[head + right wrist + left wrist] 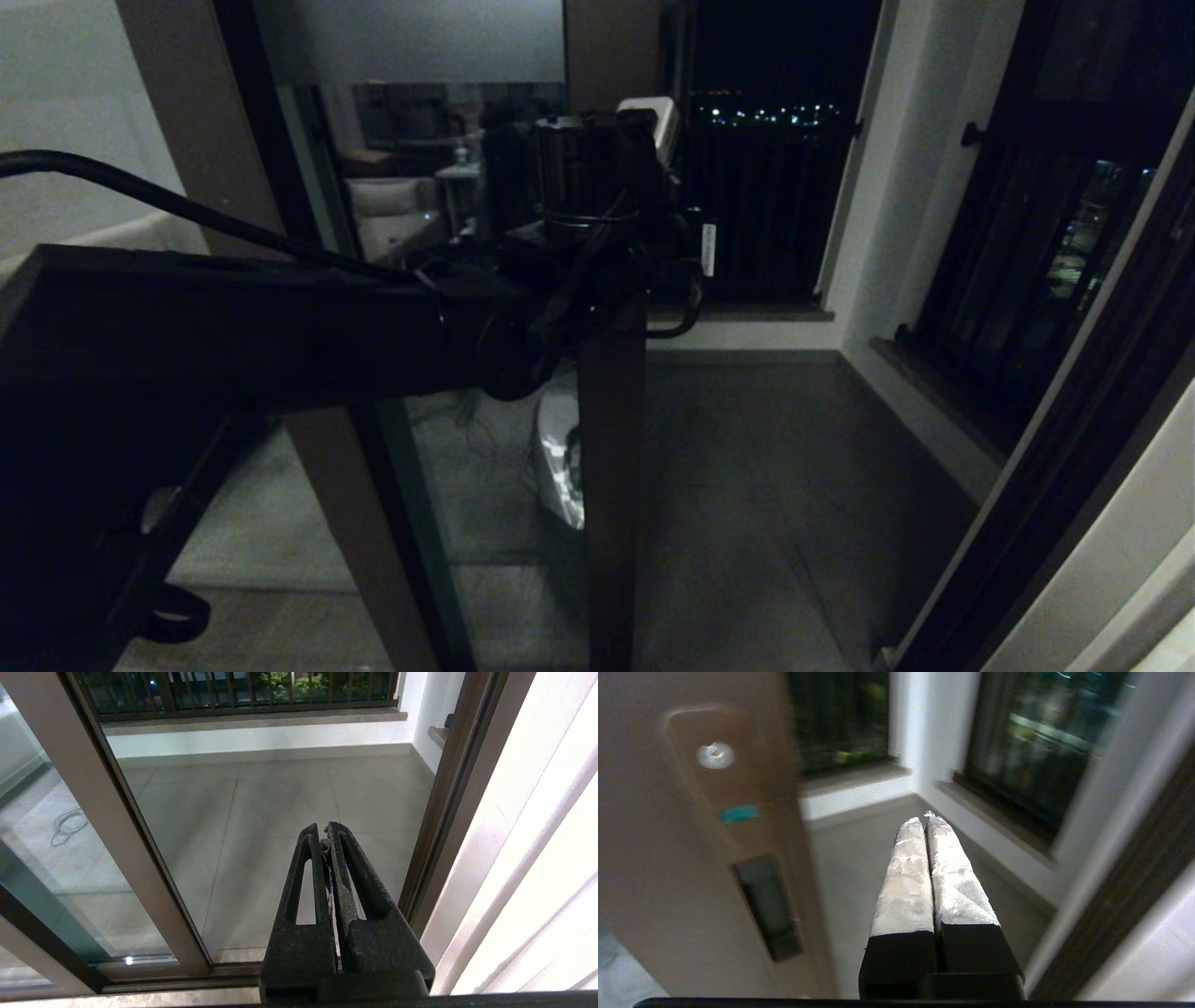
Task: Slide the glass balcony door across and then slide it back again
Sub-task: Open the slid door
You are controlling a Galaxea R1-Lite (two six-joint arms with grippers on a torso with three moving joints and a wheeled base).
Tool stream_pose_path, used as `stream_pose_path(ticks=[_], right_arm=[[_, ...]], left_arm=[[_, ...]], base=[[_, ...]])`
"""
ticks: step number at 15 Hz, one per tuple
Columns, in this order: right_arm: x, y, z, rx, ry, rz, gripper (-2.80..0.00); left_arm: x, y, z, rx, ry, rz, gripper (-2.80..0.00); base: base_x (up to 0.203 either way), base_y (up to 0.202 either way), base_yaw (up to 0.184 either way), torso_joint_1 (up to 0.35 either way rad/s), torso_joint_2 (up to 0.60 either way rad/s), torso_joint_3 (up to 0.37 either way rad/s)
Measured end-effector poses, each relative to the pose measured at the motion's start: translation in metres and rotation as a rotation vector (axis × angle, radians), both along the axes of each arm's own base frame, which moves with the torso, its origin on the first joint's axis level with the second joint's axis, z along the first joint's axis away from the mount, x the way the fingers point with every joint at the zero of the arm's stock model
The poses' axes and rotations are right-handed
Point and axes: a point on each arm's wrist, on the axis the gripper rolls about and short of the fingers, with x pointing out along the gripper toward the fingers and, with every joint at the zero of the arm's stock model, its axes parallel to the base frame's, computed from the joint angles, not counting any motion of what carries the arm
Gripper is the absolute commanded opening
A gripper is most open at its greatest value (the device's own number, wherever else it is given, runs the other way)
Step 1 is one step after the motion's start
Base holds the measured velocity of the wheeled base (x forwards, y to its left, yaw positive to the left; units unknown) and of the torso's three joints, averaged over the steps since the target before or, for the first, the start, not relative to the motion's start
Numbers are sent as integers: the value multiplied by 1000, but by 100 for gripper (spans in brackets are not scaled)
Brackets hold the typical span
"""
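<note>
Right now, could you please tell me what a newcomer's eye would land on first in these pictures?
The black left arm reaches across the head view to the brown-framed glass balcony door, which stands partly open. Its left gripper, shut, sits beside the dark recessed handle. The right gripper, shut, hangs low by the doorway.

glass balcony door cut off top and bottom, stile middle hidden behind left arm
</note>
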Motion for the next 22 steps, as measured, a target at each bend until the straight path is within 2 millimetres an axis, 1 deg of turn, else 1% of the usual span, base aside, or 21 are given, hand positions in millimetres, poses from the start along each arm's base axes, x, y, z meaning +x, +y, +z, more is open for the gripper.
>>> stream_pose_path(ticks=[4,7,11,22], right_arm=[[0,0,0,-1,0,0,-280],[0,0,0,-1,0,0,-280],[0,0,0,0,0,0,-280],[0,0,0,-1,0,0,-280]], left_arm=[[13,-11,-18,12,15,22,-280],[23,-14,-27,14,19,93,-280],[37,-9,-39,54,17,175,-280],[50,10,-39,55,15,270,-280]], base=[[0,0,0,0,0,0],[0,0,0,0,0,0],[0,0,0,0,0,0],[0,0,0,0,0,0]])
